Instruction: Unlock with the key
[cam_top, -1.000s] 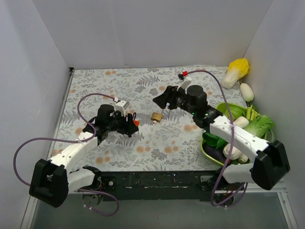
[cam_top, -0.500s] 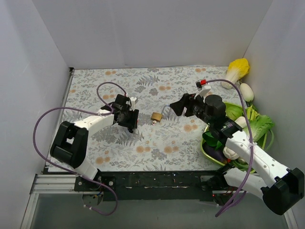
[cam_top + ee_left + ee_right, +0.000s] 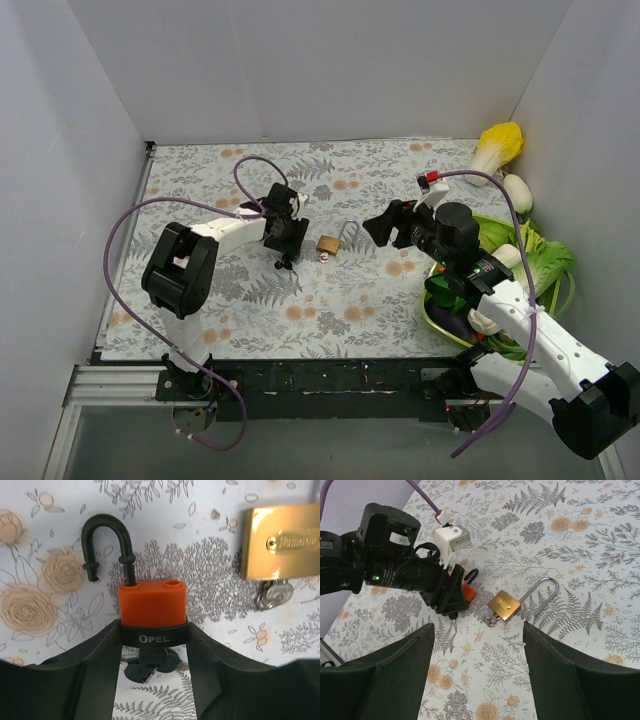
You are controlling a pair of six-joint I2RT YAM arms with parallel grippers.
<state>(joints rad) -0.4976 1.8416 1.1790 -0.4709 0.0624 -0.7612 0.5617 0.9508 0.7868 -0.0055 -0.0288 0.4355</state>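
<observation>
Left arm: elbow folded near my base, forearm reaching right and lying low over the table (image 3: pixel 330 300).
Left gripper (image 3: pixel 287 238): clenched on the lower body of the orange padlock (image 3: pixel 152 602), one finger on each side.
Orange padlock: close over the floral cloth, between my left fingers, its black shackle (image 3: pixel 107 535) pointing away from my wrist.
Shackle: one leg in the body, the free end swung aside and clear of its hole.
Key (image 3: pixel 150 664): black-headed, below the lock's base, between my fingers.
Brass padlock (image 3: pixel 504 605): flat on the table just beside the orange one, its silver shackle open.
Right arm: stretched diagonally from my base, wrist raised, fingers pointing left toward the brass padlock.
Right gripper (image 3: pixel 378 228): released, fingers spread wide, touching nothing.
</observation>
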